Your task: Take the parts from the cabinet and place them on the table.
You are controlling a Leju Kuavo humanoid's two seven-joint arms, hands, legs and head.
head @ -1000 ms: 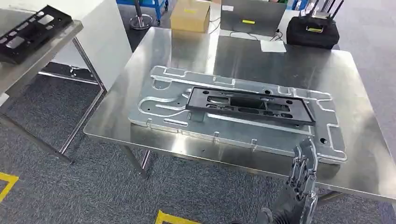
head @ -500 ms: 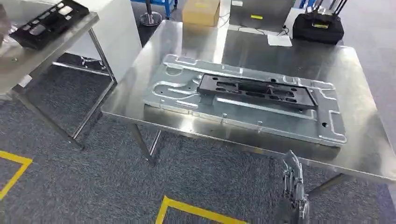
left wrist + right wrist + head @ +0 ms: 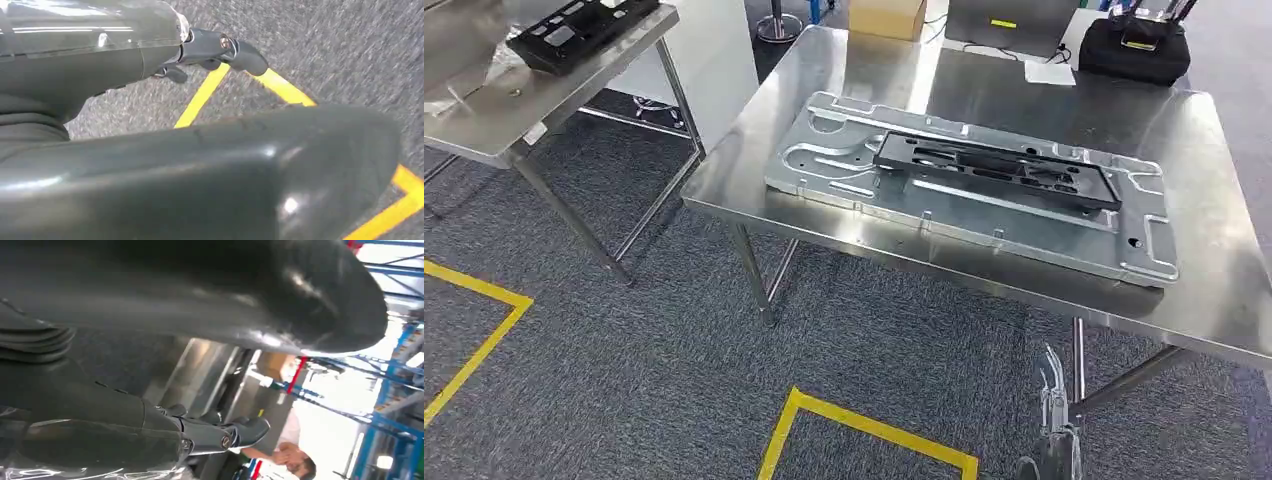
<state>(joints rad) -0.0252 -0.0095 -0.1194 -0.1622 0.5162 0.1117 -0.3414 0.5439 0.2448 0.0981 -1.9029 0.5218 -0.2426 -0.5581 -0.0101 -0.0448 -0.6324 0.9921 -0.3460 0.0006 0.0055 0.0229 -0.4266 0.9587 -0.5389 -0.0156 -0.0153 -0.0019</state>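
While the right hand (image 3: 1054, 415) hung low beside the robot's body, below the table's near edge, its fingers were close together and held nothing. Over grey carpet with yellow tape lines, the left hand (image 3: 210, 150) was equally empty, fingers loose. On the steel table (image 3: 1214, 300) ahead lay a large silver metal plate (image 3: 984, 215), and a black frame part (image 3: 999, 170) rested flat on top of it. Another black part (image 3: 584, 25) sat on a second table (image 3: 484, 115) off to the left.
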